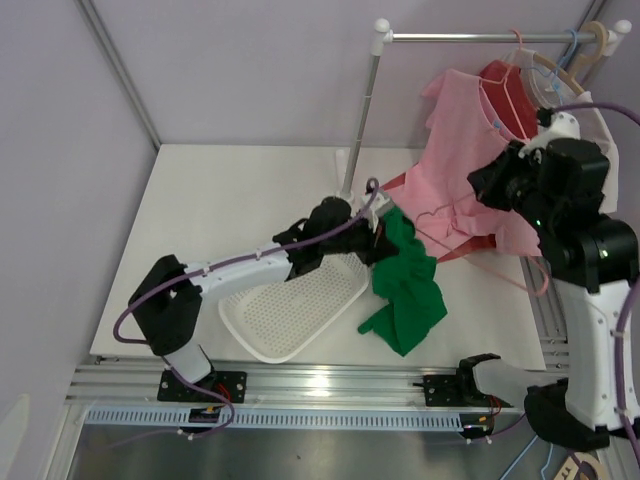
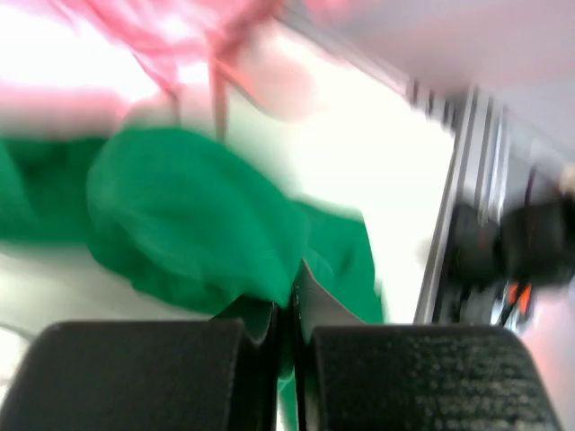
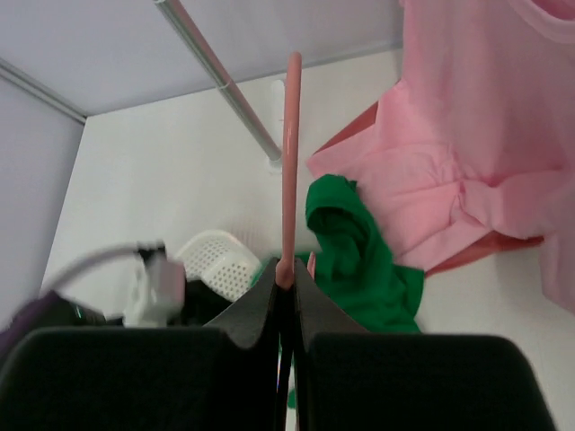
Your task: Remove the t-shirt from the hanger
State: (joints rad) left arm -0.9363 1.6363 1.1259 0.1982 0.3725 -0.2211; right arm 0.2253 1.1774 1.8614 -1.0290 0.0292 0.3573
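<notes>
grip on green t-shirt and pink hanger
clamped left gripper fingers together on a fold of the shirt, bunched low over the table just beside the white basket; pinched right gripper fingers tight on the hanger's thin bar, near the pink shirt hung from the rail; could not tell whether the green cloth touched the hanger.
</notes>
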